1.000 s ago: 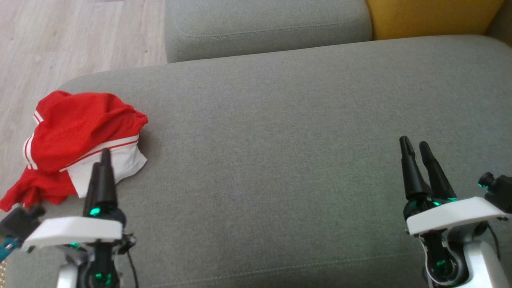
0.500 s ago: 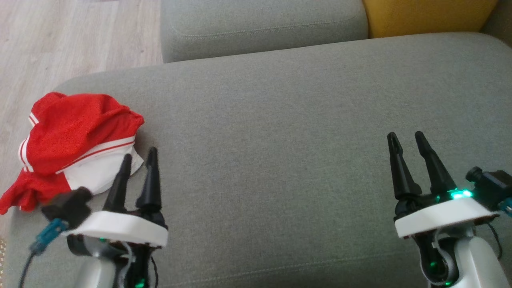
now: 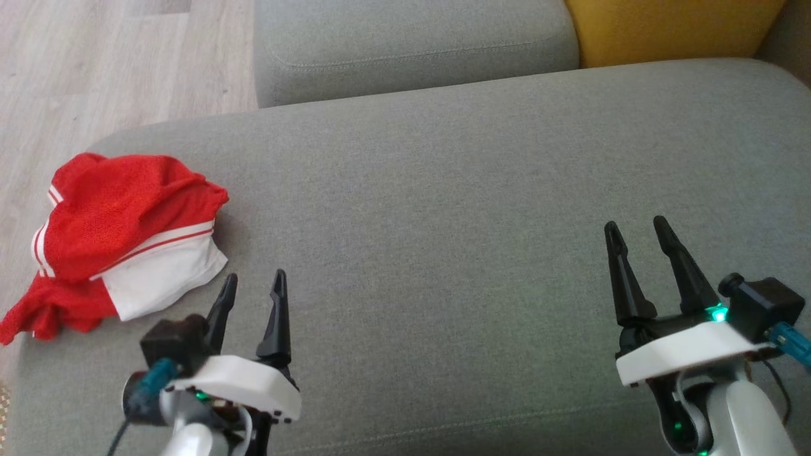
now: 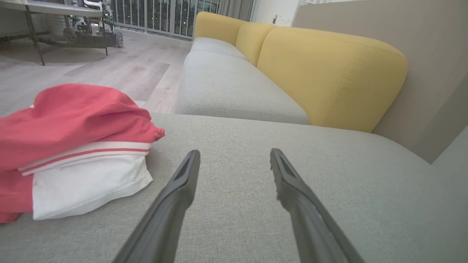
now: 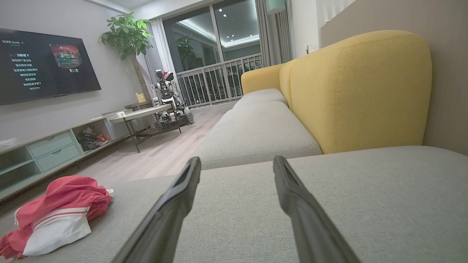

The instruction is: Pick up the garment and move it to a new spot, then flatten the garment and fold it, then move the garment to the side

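Observation:
The garment (image 3: 120, 240) is a crumpled red piece with white panels and stripes, lying at the left end of the grey sofa cushion (image 3: 443, 209). In the left wrist view the garment (image 4: 73, 146) sits just left of my fingers; in the right wrist view the garment (image 5: 58, 212) is far off at the lower left. My left gripper (image 3: 253, 288) stands open and empty over the cushion, a little right of and nearer than the garment's white corner. Well apart at the right, my right gripper (image 3: 637, 229) is open too, with nothing between its fingers.
A second grey seat cushion (image 3: 412, 44) and a yellow back cushion (image 3: 671, 28) lie beyond. Wooden floor (image 3: 120, 63) borders the sofa at the left. The right wrist view shows a low table (image 5: 142, 115), a TV cabinet (image 5: 44, 153) and another wheeled robot (image 5: 170, 98) across the room.
My left gripper has come off the garment's white edge, swinging right and back toward me, still open. The right gripper has shifted slightly left. The head camera has drifted a little.

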You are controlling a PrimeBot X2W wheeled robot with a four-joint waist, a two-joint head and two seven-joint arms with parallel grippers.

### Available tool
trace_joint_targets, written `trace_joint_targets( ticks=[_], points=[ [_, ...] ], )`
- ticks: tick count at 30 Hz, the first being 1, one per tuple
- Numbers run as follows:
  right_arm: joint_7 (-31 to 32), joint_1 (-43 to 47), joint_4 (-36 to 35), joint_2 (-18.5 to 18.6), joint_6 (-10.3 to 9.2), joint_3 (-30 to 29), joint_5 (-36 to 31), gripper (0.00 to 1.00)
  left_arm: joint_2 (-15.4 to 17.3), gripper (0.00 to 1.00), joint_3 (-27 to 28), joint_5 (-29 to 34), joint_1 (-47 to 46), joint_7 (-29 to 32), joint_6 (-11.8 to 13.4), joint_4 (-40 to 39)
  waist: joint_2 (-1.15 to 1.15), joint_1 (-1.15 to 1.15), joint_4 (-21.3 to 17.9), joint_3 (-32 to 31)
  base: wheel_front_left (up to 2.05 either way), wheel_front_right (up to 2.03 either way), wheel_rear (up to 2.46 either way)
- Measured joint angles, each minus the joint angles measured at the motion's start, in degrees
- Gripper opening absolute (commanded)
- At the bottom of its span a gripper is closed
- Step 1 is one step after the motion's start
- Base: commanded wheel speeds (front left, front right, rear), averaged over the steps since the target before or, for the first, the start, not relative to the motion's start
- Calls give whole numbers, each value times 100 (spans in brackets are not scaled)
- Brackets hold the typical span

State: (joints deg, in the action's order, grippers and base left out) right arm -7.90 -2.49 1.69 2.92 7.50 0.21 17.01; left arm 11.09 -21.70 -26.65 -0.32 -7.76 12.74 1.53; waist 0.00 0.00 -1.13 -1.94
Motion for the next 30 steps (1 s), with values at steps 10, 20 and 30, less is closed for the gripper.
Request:
trace_joint_targets(
  ticks=[10,20,30],
  points=[
    [-153,65,5,-2,0,18,-423,100,151,100,-403,523,-87,-169,591,-65,0,0,30,-57,0,0,0],
    [-339,71,-158,-4,0,176,-1110,100,201,100,-577,976,-103,-344,737,-278,0,0,66,-81,0,0,0],
    [-480,77,-64,-3,0,-38,-912,100,-112,100,-135,1134,33,-516,465,-231,0,0,87,-124,0,0,0]
  ],
)
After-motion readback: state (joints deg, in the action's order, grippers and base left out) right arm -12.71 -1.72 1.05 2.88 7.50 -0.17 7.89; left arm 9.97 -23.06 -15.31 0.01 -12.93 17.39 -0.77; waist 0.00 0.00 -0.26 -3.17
